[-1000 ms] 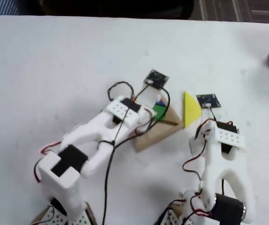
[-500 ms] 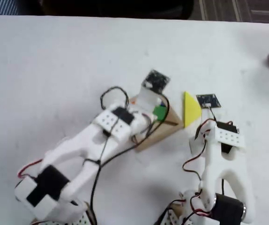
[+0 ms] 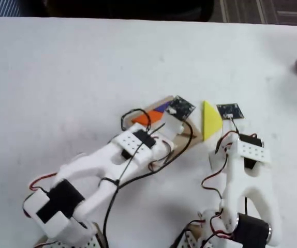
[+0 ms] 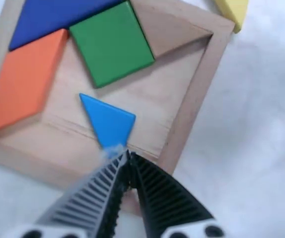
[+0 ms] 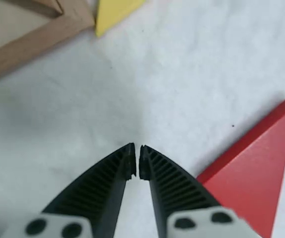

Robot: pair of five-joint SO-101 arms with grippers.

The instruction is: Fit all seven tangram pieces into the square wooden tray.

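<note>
The tray (image 4: 192,99) is lying flat on the white table (image 3: 60,67), near the middle. Five pieces are sitting inside it. A dark blue piece (image 4: 58,15) is lying along one side. A green square (image 4: 112,42) is touching it, with a plain wood-coloured triangle beside the square. An orange piece (image 4: 21,82) with slanted sides is lying next to the dark blue one, and its corner is meeting the green square. A small light blue triangle (image 4: 107,124) is lying by itself on the bare wood, apart from the green square, with one point aiming at the rim.

The left gripper (image 4: 129,159) is hanging over that rim, right at the tip of the light blue triangle. Its two fingers are pressed together and are gripping nothing. The left arm (image 3: 97,165) is stretching long and low from the near left corner of the table, and it is covering part of the tray.

A yellow piece (image 3: 210,120) is lying on the table just outside one corner of the tray. A red triangle (image 5: 251,168) is lying on the table too, just beside the right gripper (image 5: 137,161). That gripper is pointing down at bare table with its fingers closed and is carrying nothing. The right arm (image 3: 244,175) is standing folded up, near the yellow piece.
</note>
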